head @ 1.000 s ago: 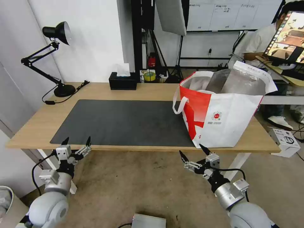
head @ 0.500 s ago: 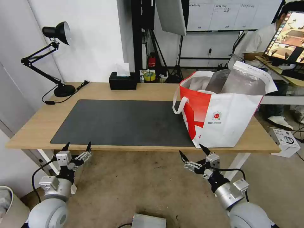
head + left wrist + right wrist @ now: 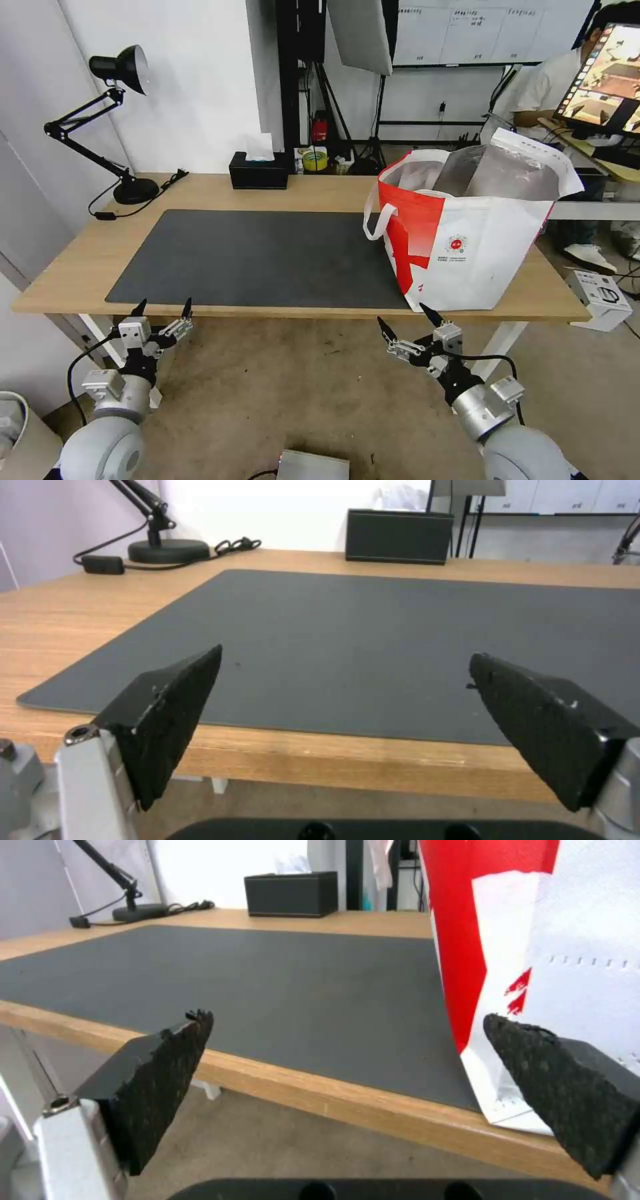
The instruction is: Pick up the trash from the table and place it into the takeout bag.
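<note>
Both wide open: left hand (image 3: pixel 163 306), right hand (image 3: pixel 405 319)

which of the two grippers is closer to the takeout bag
The right gripper: it hangs open just in front of the table edge by the takeout bag. The left gripper, also open, sits near the mat's opposite front corner.

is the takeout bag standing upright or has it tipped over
Upright. The takeout bag stands on the table with its foil-lined mouth open upward and its base flat.
</note>
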Tool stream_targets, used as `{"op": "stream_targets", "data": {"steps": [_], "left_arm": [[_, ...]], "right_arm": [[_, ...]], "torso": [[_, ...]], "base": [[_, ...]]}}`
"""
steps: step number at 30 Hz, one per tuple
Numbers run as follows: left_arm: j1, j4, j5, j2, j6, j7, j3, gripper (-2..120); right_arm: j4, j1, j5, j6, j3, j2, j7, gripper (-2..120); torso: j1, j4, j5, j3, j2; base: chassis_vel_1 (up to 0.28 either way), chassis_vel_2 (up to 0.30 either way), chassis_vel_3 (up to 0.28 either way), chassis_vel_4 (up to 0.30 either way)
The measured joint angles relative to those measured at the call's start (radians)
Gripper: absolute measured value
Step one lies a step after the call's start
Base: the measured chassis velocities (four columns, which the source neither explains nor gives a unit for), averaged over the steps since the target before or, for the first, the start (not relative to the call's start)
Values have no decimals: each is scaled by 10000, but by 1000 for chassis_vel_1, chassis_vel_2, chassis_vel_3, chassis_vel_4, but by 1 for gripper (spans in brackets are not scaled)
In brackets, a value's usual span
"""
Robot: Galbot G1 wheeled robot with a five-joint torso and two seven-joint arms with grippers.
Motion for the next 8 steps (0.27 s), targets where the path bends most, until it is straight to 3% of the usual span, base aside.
{"op": "stream_targets", "data": {"steps": [8], "left_arm": [[-5, -2, -7, 7, 6, -6, 6, 100]], "right_arm": [[0, 0, 0, 0, 0, 0, 0, 100]], "torso": [[0, 0, 0, 0, 0]], "base": [[0, 0, 0, 0]]}}
